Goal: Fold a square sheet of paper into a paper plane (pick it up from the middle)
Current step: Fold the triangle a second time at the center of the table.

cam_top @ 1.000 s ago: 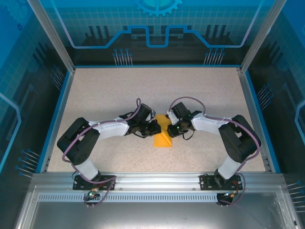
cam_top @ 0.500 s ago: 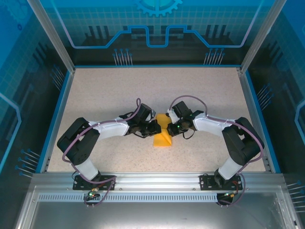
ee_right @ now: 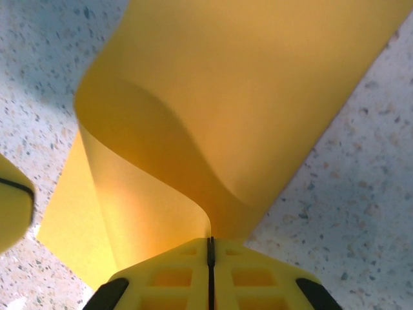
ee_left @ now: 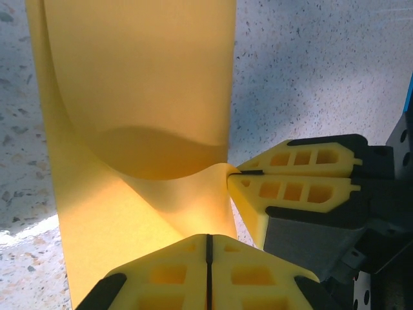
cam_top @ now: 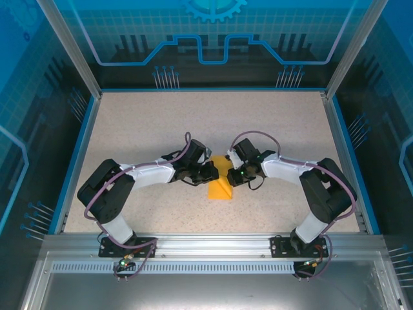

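Speckled table, square sheet of paper on it

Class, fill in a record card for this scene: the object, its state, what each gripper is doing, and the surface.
object: yellow sheet of paper
state: curled over on itself in a soft loop, not pressed flat; part lies on the table
left gripper: shut, empty, just clear of the sheet of paper
right gripper: shut, pinching the raised edge close beside the left gripper
surface: pale, speckled
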{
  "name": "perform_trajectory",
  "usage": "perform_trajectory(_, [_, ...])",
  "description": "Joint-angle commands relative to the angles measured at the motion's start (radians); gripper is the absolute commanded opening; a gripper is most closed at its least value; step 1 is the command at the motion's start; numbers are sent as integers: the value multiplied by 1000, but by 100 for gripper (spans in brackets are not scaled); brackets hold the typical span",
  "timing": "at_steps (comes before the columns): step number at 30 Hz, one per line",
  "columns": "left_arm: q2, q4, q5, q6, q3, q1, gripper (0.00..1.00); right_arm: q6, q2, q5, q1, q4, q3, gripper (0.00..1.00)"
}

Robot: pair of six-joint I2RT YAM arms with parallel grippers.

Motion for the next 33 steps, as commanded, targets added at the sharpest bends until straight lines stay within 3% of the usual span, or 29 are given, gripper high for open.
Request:
perform_trajectory(1, [12, -26, 25, 11, 26, -10, 8, 6, -11, -12, -17, -12, -11, 8])
perform_trajectory(33, [13, -20, 26, 9, 19, -12, 8, -7, 29, -23, -17, -2, 39, 9])
